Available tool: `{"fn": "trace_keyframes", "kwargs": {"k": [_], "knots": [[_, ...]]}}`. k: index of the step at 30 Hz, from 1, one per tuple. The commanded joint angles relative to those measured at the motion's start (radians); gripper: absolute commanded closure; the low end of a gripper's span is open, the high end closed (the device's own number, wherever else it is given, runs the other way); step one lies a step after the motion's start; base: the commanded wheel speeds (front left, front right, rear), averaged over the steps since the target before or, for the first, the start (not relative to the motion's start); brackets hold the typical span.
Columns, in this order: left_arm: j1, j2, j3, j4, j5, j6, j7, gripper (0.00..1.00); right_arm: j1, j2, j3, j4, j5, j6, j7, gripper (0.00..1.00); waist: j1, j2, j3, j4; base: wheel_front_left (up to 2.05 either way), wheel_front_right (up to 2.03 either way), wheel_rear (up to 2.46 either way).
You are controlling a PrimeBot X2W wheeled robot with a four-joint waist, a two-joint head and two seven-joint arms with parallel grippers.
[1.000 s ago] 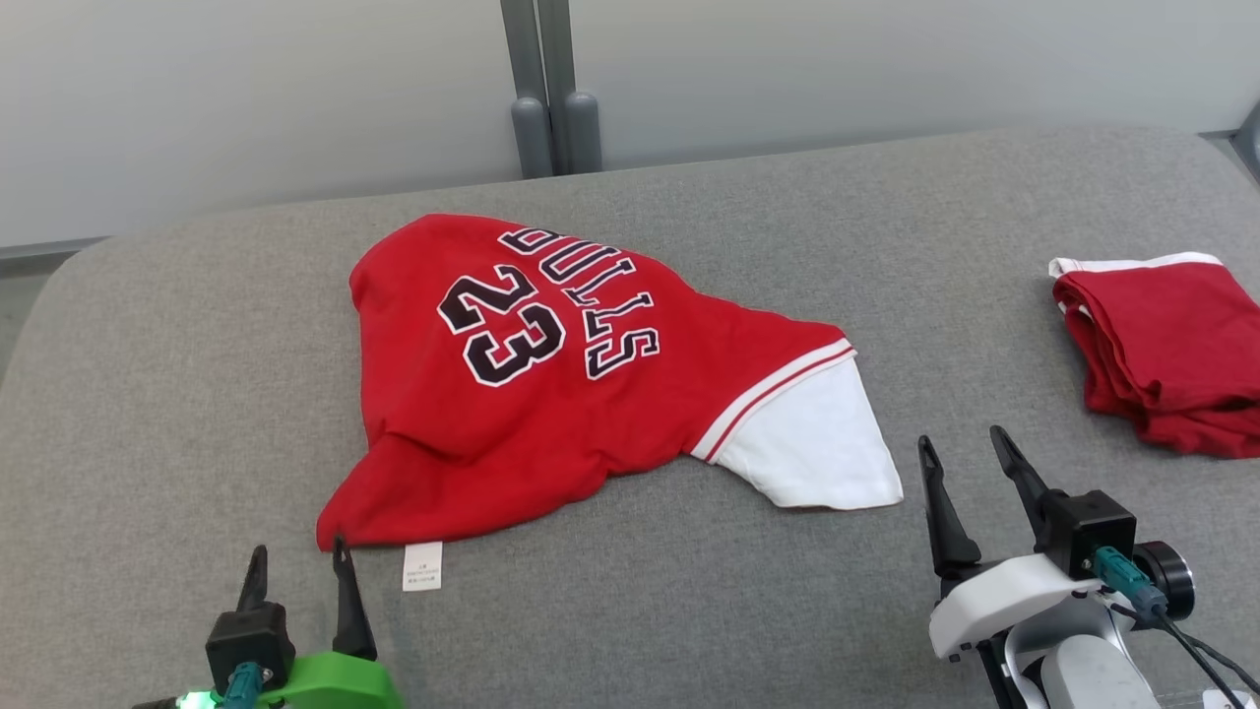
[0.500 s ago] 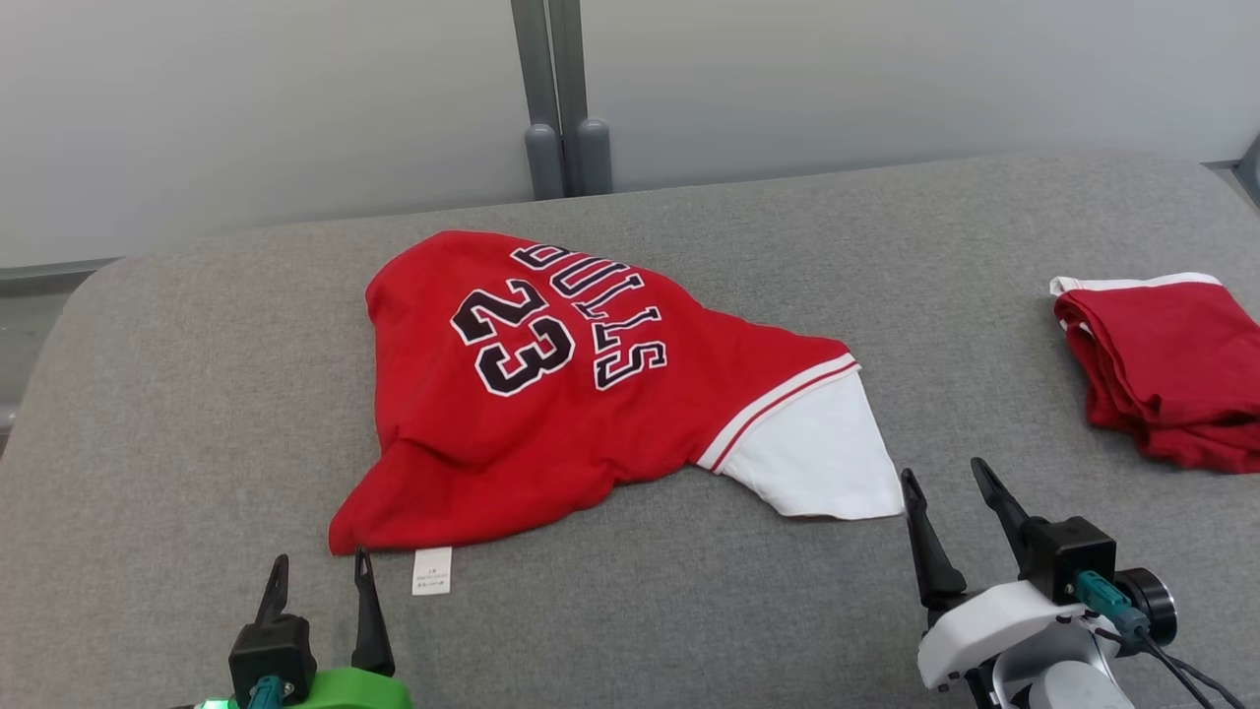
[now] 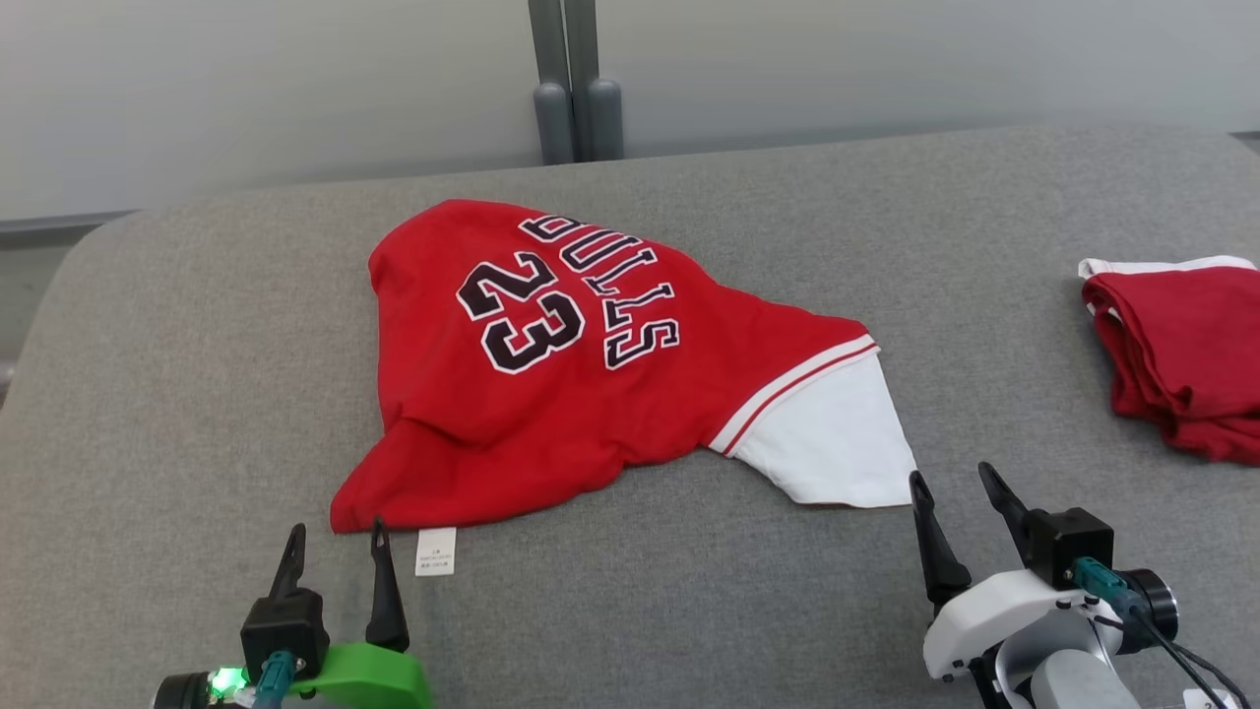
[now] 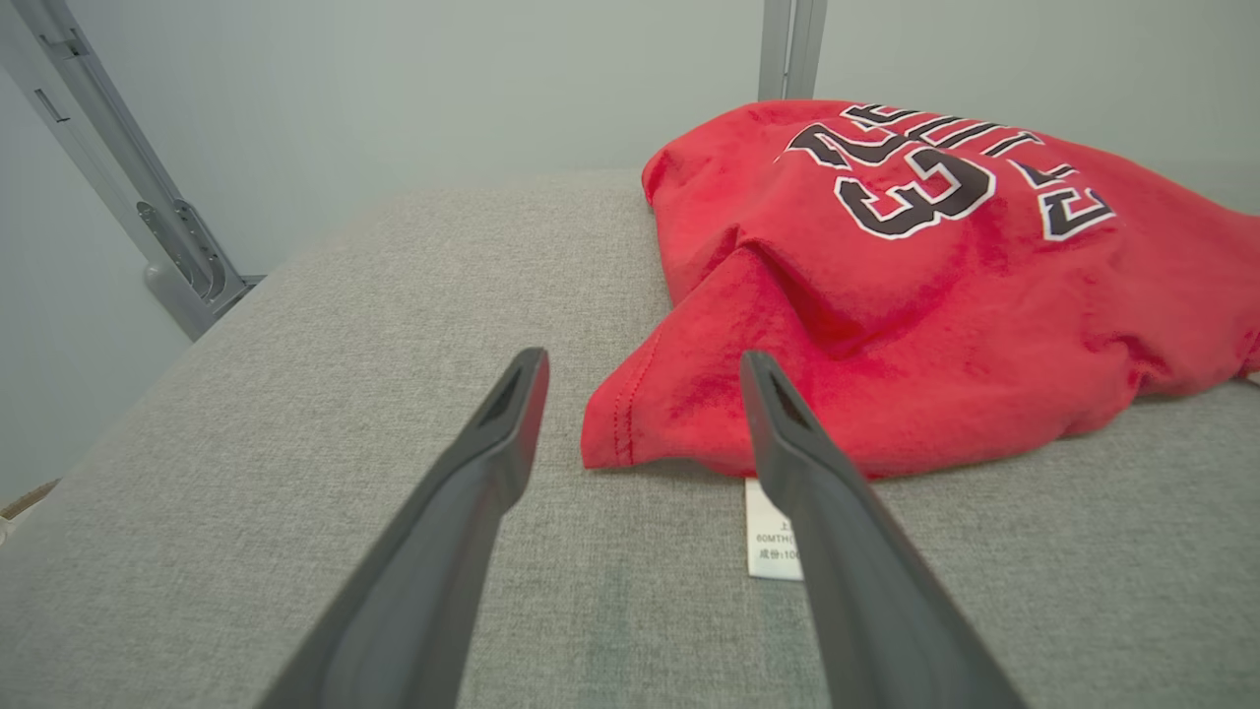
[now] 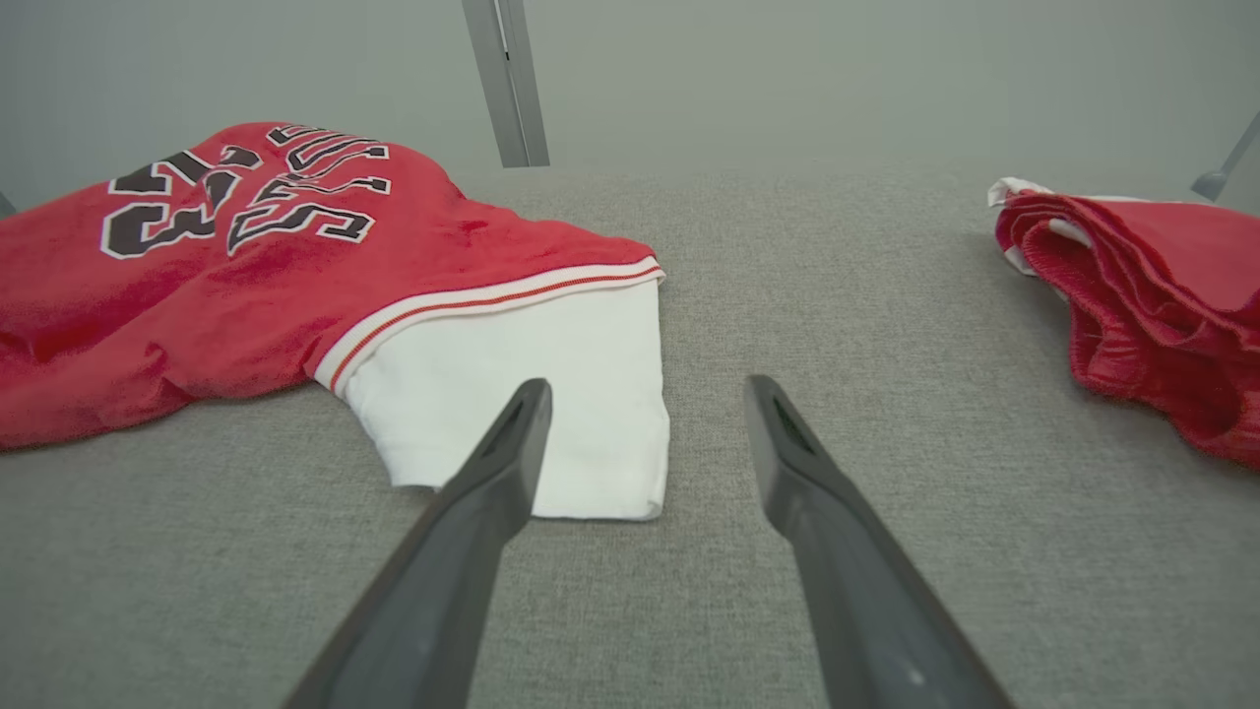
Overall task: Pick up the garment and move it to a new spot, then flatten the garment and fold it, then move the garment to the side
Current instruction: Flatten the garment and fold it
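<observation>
Head view: the red shirt (image 3: 551, 374) lies crumpled near the middle of the grey bench (image 3: 197, 345), its white sleeve (image 3: 837, 443) pointing right. The left gripper (image 3: 338, 530), spread, stands just before the shirt's near left corner. The right gripper (image 3: 952, 475), also spread, stands beside the sleeve's corner. A folded red cloth (image 3: 1181, 364) rests at the bench's right edge.

Left wrist view: the fingers (image 4: 472, 492) frame the hem corner (image 4: 615, 433) and a white label (image 4: 773, 532); nothing is held.

Right wrist view: one finger overlaps the sleeve's near edge; contact cannot be confirmed.

Step in hand, by judgement: the approach for pick-up. Next, each gripper must descend on its corner and close on cloth before lifting.
</observation>
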Motion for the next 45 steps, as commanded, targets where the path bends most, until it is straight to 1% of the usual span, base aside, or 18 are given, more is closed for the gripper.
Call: {"fn": "trace_keyframes", "kwargs": {"k": [1,8,13,14,15,16,22,28,31,34,40,42,45], "knots": [[-0.022,0.005,-0.004,-0.001,-0.001,-0.002,0.0,0.0,-0.021,-0.001,-0.007,0.017,0.001,-0.002,-0.002,0.0,0.0,-0.0001,0.051,0.019,0.0,0.0,0.0],[-0.061,0.005,-0.023,-0.001,-0.005,0.004,0.0,0.0,-0.092,-0.001,-0.03,0.125,0.007,-0.002,-0.002,0.0,0.0,-0.0001,0.116,0.043,0.0,0.0,0.0],[-0.079,0.005,-0.025,0.0,-0.005,0.006,0.0,0.0,-0.121,-0.001,-0.014,0.204,0.014,-0.002,-0.002,0.0,0.0,-0.0001,0.137,0.054,0.0,0.0,0.0],[-0.082,0.005,-0.025,-0.001,-0.006,0.006,0.0,0.0,-0.125,-0.001,-0.009,0.221,0.019,-0.002,0.0,0.18,0.0,-0.0001,0.139,0.056,0.0,0.0,0.0],[-0.084,0.005,-0.026,-0.002,-0.006,0.007,0.0,0.0,-0.128,-0.001,-0.007,0.232,0.019,-0.002,0.0,0.66,0.0,-0.0001,0.14,0.057,0.0,0.0,0.0],[-0.085,0.005,-0.026,-0.003,-0.007,0.009,0.0,0.0,-0.129,0.0,-0.007,0.238,0.022,-0.002,0.001,1.0,0.0,-0.0001,0.142,0.057,0.0,0.0,0.0],[-0.078,0.005,-0.024,0.004,-0.02,0.007,0.0,0.0,-0.123,-0.004,-0.075,0.21,0.008,-0.002,0.0,1.0,0.0,-0.0001,0.136,0.044,0.0,0.0,0.0],[-0.066,0.005,-0.041,0.015,-0.041,-0.006,0.0,0.0,-0.112,-0.022,-0.175,0.149,-0.004,-0.002,-0.001,1.0,0.0,-0.0001,0.123,0.033,0.0,0.0,0.0],[-0.056,0.005,-0.059,0.031,-0.063,-0.034,0.0,0.0,-0.1,-0.032,-0.21,0.129,-0.01,-0.002,-0.001,1.0,0.0,-0.0001,0.114,0.031,0.0,0.0,0.0],[-0.049,0.005,-0.079,0.044,-0.099,-0.075,0.0,0.0,-0.093,-0.041,-0.233,0.116,-0.016,-0.002,-0.001,1.0,0.0,-0.0001,0.107,0.029,0.0,0.0,0.0],[-0.04,0.005,-0.115,0.087,-0.172,-0.142,0.0,0.0,-0.091,-0.039,-0.243,0.1,-0.022,-0.002,-0.001,1.0,0.0,-0.0001,0.107,0.019,0.0,0.0,0.0],[-0.046,0.005,-0.12,0.108,-0.189,-0.149,0.0,0.0,-0.097,-0.038,-0.24,0.094,-0.024,-0.002,-0.001,1.0,0.0,-0.0001,0.112,0.013,0.0,0.0,0.0],[-0.062,0.005,-0.126,0.133,-0.213,-0.147,0.0,0.0,-0.106,-0.037,-0.233,0.084,-0.022,-0.002,-0.001,1.0,0.0,-0.0001,0.12,0.004,0.0,0.0,0.0]]}}
